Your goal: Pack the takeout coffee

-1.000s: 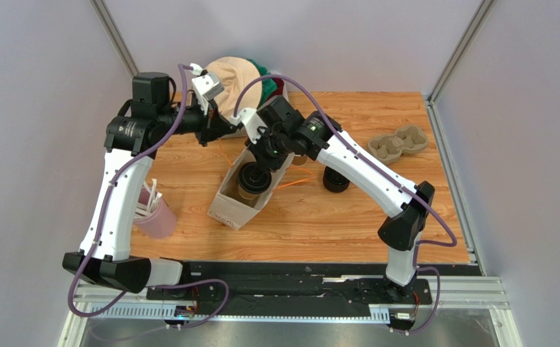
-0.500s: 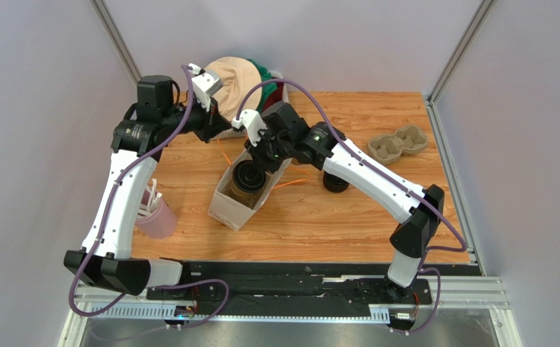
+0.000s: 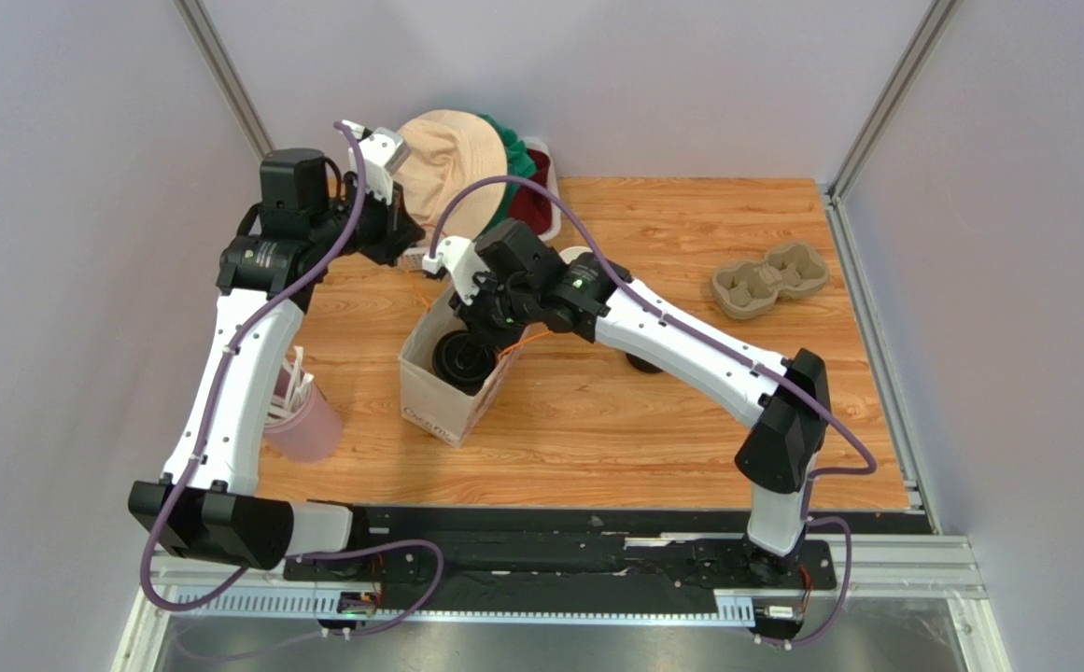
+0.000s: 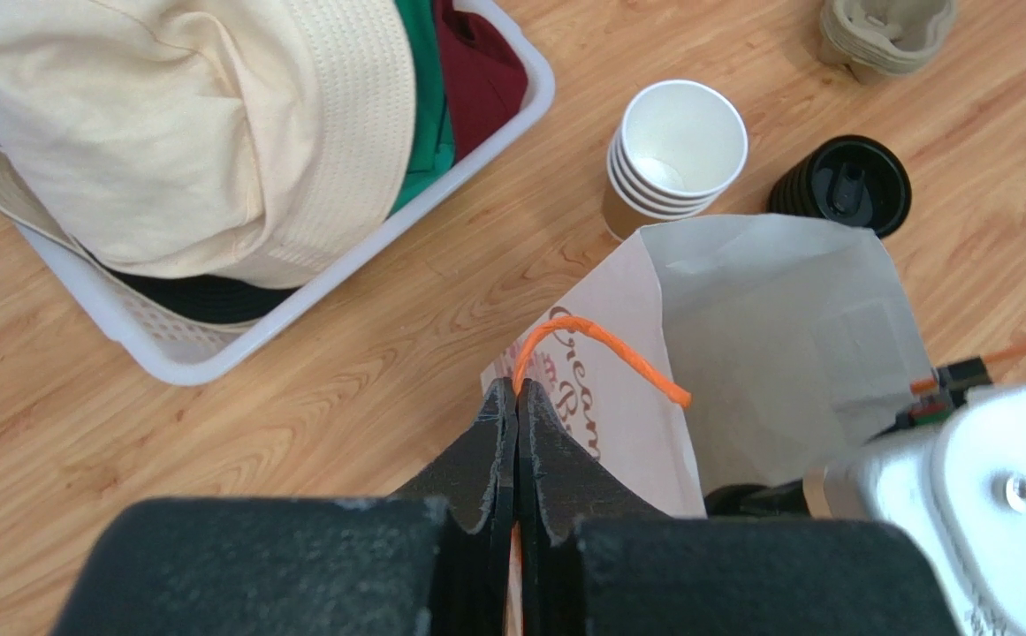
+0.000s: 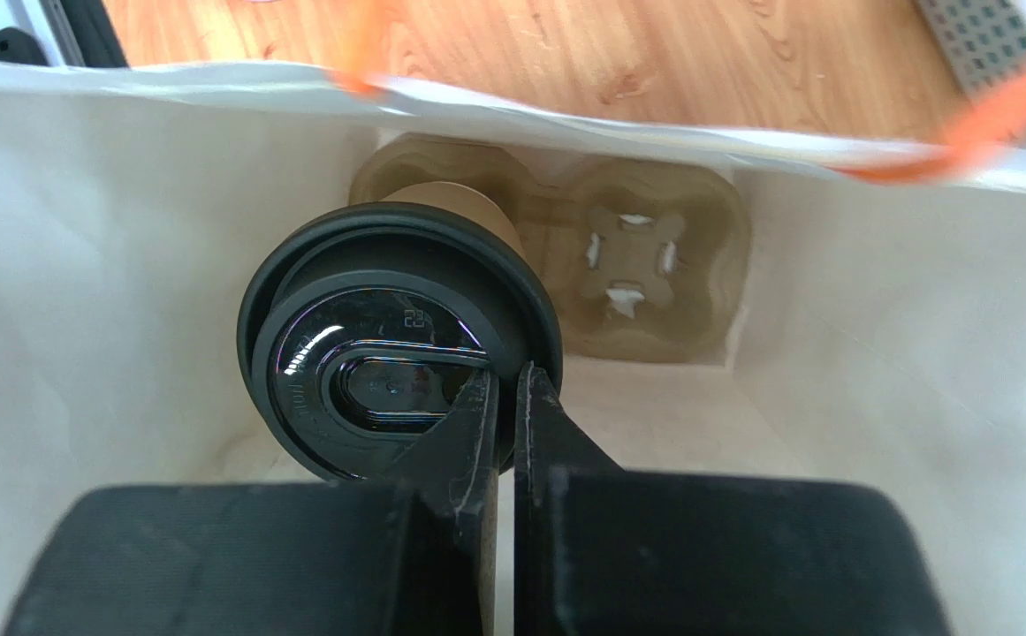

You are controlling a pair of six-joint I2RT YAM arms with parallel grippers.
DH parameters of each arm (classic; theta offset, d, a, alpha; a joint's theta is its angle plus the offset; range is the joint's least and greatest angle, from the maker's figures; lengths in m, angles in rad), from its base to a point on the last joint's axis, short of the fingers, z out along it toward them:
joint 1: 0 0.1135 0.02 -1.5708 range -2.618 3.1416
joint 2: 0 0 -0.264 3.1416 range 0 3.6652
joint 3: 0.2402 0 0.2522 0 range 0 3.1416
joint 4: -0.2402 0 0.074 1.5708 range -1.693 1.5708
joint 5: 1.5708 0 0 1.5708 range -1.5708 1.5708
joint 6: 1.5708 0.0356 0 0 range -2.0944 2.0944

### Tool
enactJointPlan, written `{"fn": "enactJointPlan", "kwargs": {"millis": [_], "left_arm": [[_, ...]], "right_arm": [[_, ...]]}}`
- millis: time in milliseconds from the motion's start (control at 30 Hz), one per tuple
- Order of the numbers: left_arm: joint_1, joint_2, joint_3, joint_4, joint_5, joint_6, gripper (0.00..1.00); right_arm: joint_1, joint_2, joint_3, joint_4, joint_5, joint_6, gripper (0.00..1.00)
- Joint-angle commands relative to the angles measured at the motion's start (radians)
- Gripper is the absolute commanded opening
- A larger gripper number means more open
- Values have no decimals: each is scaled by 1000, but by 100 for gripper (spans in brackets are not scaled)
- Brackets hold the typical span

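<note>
As the right tool [image 5: 505,392], clamped on the takeout coffee [image 5: 372,331], sinks deeper into the bag [image 5: 106,265] beneath, the left tool [image 4: 517,414] pinching its handle [image 4: 604,347], release looks near.

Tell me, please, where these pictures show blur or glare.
Right wrist: the orange handle is blurred at the top edge, and the lid shows a small bright glint. Left wrist and top: evenly lit, sharp, no glare.
</note>
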Motion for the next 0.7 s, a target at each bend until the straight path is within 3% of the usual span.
{"fn": "enactJointPlan", "kwargs": {"millis": [0, 667], "left_arm": [[14, -19, -10, 58, -4, -46, 0], [60, -63, -67, 111, -26, -120, 0]], "right_arm": [[35, 13, -2, 43, 31, 19, 0], [62, 76, -57, 69, 55, 65, 0]]}}
